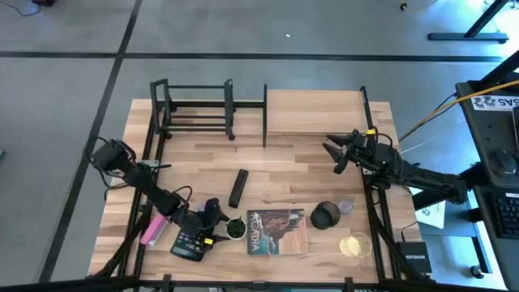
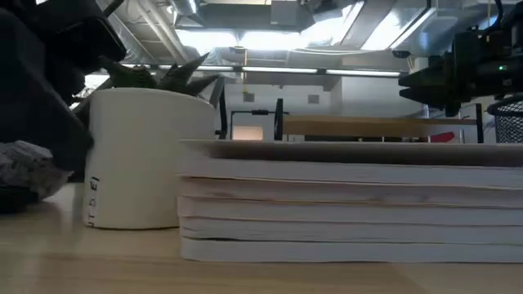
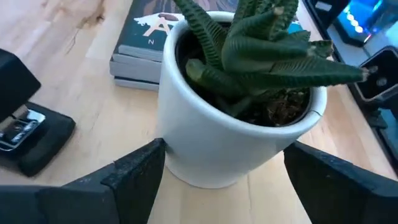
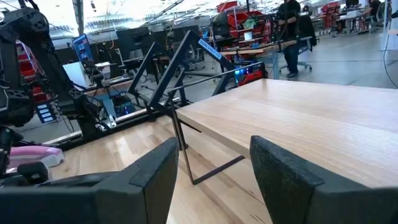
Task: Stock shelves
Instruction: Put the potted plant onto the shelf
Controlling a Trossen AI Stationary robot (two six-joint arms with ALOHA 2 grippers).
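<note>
The butcher-block wooden tabletop (image 1: 292, 162) is seen whole only from above, where the small two-level shelf of light wood boards on thin black posts (image 1: 315, 111) is set at its far edge, right of centre, with the low black metal-bar rack (image 1: 195, 109) just beside it to the left. Near the front edge, a stack of paperback books with a teal illustrated cover (image 1: 278, 231) is laid flat; from table height only its page edges (image 2: 351, 204) are shown, and the shelf's top board (image 2: 376, 125) appears beyond them. The left gripper (image 1: 217, 221) is placed at the front left around a small white ceramic pot holding a spiky green succulent (image 3: 239, 99); the left wrist camera shows its fingers (image 3: 134, 174) spread on either side of the pot, apparently touching it. The right gripper (image 1: 339, 154) is held above the table right of centre, just in front of the wooden shelf, its fingers (image 4: 149, 174) parted and holding nothing. A slim black bar-shaped object (image 1: 238, 187) and a black calculator (image 1: 188, 243) are seen lying on the table in the overhead view.
</note>
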